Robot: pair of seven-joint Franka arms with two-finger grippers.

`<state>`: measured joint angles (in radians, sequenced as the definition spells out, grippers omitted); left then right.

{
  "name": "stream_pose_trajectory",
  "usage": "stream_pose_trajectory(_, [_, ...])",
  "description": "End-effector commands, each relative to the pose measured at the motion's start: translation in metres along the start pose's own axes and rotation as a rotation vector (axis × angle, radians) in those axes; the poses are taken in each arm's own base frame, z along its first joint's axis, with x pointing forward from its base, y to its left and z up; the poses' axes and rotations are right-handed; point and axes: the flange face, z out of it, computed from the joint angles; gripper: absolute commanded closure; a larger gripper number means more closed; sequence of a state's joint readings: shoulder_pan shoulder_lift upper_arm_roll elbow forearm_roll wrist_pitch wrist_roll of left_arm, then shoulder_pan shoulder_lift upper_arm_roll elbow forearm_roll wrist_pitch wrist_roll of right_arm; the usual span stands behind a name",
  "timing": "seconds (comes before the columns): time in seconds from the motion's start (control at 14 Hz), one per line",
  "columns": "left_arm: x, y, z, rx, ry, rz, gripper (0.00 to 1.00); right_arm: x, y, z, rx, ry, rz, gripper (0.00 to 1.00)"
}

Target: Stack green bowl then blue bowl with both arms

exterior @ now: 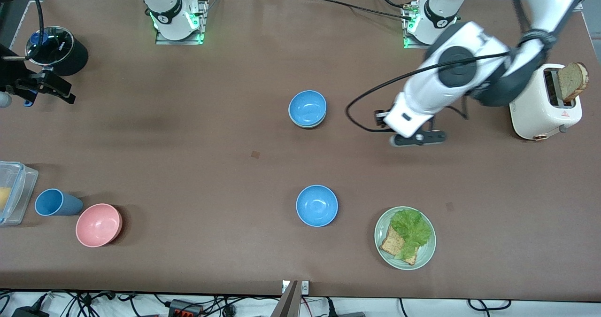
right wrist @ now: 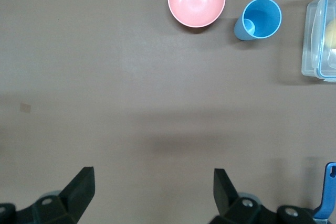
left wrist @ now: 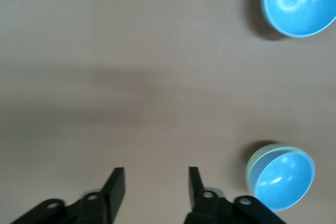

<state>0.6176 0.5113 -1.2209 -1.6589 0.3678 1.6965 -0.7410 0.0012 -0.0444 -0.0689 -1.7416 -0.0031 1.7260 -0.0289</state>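
Observation:
A blue bowl [exterior: 307, 108] sits nested in the green bowl [exterior: 309, 126] at mid-table, toward the robots' bases. Only the green rim shows under it, and it also shows in the left wrist view [left wrist: 250, 167] around that blue bowl [left wrist: 283, 179]. A second blue bowl [exterior: 317, 205] stands alone nearer the front camera; it also appears in the left wrist view [left wrist: 299, 2]. My left gripper [exterior: 418, 139] [left wrist: 156, 171] is open and empty over bare table between the stack and the toaster. My right gripper [exterior: 50, 88] [right wrist: 153, 172] is open and empty at the right arm's end of the table.
A white toaster [exterior: 544, 103] holding toast stands at the left arm's end. A pale-green plate [exterior: 381, 228] with lettuce and toast lies beside the lone blue bowl. A pink bowl [exterior: 98, 225], blue cup [exterior: 55, 202], clear container [exterior: 16, 190] and black lidded pot [exterior: 58, 50] are at the right arm's end.

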Motion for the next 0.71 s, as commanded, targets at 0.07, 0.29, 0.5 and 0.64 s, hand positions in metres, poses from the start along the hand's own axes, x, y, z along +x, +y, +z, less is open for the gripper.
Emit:
stream_pose_trajectory(0.07, [-0.015, -0.018, -0.068, 0.047, -0.050, 0.100, 0.24, 0.001, 0.000, 0.000, -0.014, 0.003, 0.004, 0.00])
stream_pose_trajectory(0.29, [-0.001, -0.059, -0.089, 0.021, -0.051, 0.153, 0.11, 0.001, -0.001, 0.000, -0.014, 0.003, 0.002, 0.00])
stream_pose_trajectory(0.5, [-0.004, -0.073, -0.090, 0.046, -0.097, 0.177, 0.11, 0.002, -0.002, 0.002, -0.011, 0.000, 0.002, 0.00])
stream_pose_trajectory(0.64, [-0.005, -0.073, -0.090, 0.049, -0.100, 0.175, 0.00, 0.003, -0.002, 0.003, -0.008, 0.003, 0.003, 0.00])
